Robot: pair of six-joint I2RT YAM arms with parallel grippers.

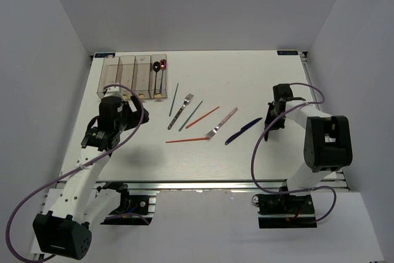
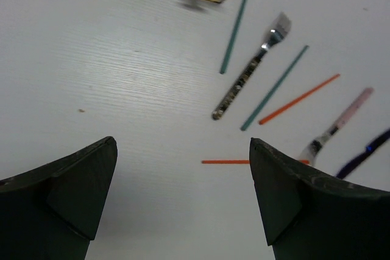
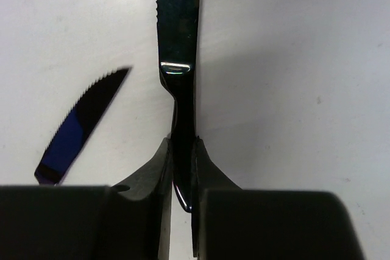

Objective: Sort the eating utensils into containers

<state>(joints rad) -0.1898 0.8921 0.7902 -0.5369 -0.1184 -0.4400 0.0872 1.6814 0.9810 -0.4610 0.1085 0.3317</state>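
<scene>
My right gripper [image 3: 182, 150] is shut on the handle of a dark knife [image 3: 178, 35], whose serrated blade points away over the table. A second dark blue knife [image 3: 79, 127] lies to its left, also seen from above [image 1: 243, 130]. In the top view the right gripper [image 1: 269, 124] sits at the table's right. The left gripper [image 2: 183, 150] is open and holds nothing; from above it [image 1: 125, 113] hangs just in front of the clear containers [image 1: 126, 77]. Black and pink-red spoons [image 1: 159, 66] stand in the rightmost bin. Forks [image 1: 181, 110] [image 1: 223, 122], green chopsticks [image 1: 174, 98] and orange chopsticks [image 1: 202, 117] lie mid-table.
In the left wrist view a green chopstick [image 2: 237, 22], a silver fork [image 2: 250, 74], an orange chopstick [image 2: 225, 162] and a pink-handled fork [image 2: 338, 127] lie ahead and to the right. White walls enclose the table [image 1: 258, 78] on three sides.
</scene>
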